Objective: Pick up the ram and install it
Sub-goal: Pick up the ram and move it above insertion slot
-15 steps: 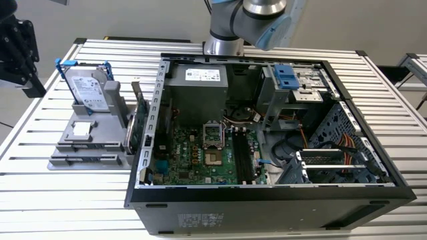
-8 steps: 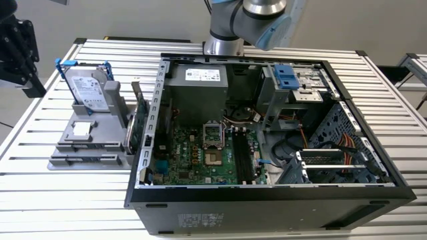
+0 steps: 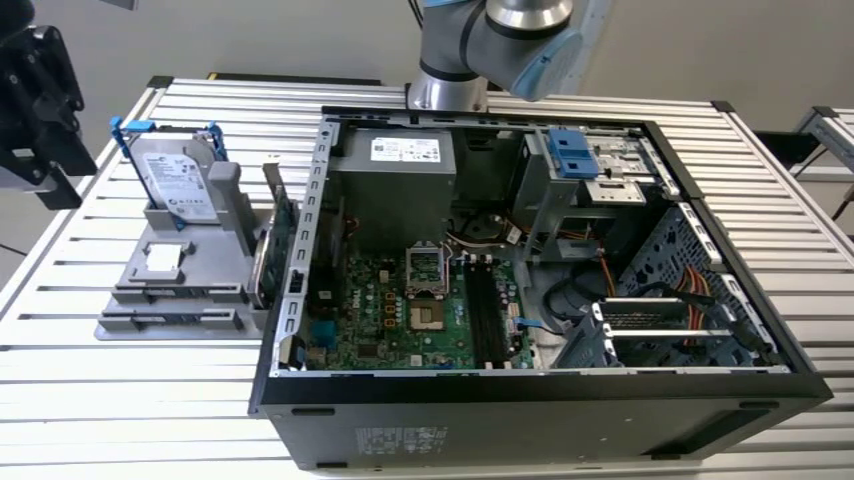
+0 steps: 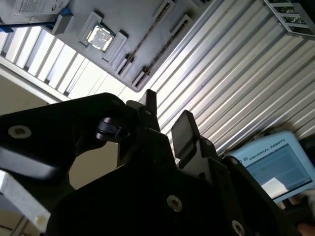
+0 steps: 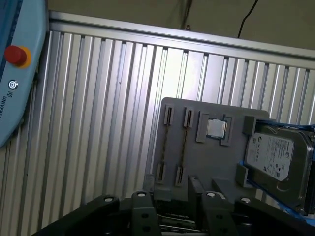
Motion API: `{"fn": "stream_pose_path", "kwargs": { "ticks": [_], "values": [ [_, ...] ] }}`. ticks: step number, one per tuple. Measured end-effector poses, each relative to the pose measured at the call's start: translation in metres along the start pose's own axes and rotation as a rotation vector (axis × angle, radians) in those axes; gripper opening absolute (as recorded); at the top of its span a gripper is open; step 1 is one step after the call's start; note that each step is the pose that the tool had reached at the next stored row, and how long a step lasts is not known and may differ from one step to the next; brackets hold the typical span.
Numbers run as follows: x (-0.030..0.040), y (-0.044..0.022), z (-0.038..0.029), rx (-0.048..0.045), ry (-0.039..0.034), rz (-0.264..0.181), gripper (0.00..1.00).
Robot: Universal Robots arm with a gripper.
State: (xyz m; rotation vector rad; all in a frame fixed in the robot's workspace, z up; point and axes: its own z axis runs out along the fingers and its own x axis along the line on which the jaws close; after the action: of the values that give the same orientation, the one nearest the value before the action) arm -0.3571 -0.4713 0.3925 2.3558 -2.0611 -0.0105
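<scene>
Hovering above the ribbed aluminium worktop (image 3: pixel 120 400) with black fingers (image 4: pixel 183 129) spread and holding nothing. Beyond them, edge-up in a slot of the flat grey holder (image 5: pixel 206 162): long thin dark ram stick (image 5: pixel 183 145), untouched. Holder near the worktop's edge at the exterior view's left, just beside the open black computer case (image 3: pixel 534 420). Silver hard drive (image 5: pixel 275 157) at the holder's other end.

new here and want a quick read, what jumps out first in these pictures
The open computer case dominates the slatted table, its green motherboard bare. At the exterior view's left, a grey holder carries a silver hard drive; the open black tool faces it.
</scene>
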Motion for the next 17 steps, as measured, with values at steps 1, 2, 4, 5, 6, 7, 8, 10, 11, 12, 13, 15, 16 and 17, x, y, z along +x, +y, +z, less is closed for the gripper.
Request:
{"fn": "stream_pose_path", "kwargs": {
  "ticks": [1,2,4,5,6,7,8,10,11,12,13,15,16,17],
  "values": [
    [0.0,0.0,0.0,0.0,0.0,0.0,1.0],
    [0.0,0.0,0.0,0.0,0.0,-0.001,1.0],
    [0.0,0.0,0.0,-0.0001,0.0,-0.002,1.0],
    [0.0,0.0,0.0,0.0,0.0,-0.002,1.0],
    [0.0,0.0,0.0,-0.0001,0.0,-0.002,1.0],
    [0.0,0.0,0.0,0.0,0.0001,-0.003,1.0],
    [0.0,0.0,0.0,0.0,0.0001,-0.003,1.0],
    [-0.0001,-0.0001,0.0005,0.0001,0.0,-0.001,1.0],
    [-0.0001,-0.0002,0.0009,0.0,0.0,0.003,1.0],
    [-0.0001,-0.0002,0.0013,-0.0001,0.0,0.007,1.0],
    [-0.0001,-0.0002,0.0019,-0.0001,-0.0001,0.011,1.0],
    [0.0,-0.0008,0.0052,-0.0002,-0.0004,0.032,1.0],
    [0.0,-0.001,0.0063,-0.0002,-0.0005,0.038,1.0],
    [0.0,-0.0012,0.0069,-0.0002,-0.0005,0.042,1.0]
  ]
}}
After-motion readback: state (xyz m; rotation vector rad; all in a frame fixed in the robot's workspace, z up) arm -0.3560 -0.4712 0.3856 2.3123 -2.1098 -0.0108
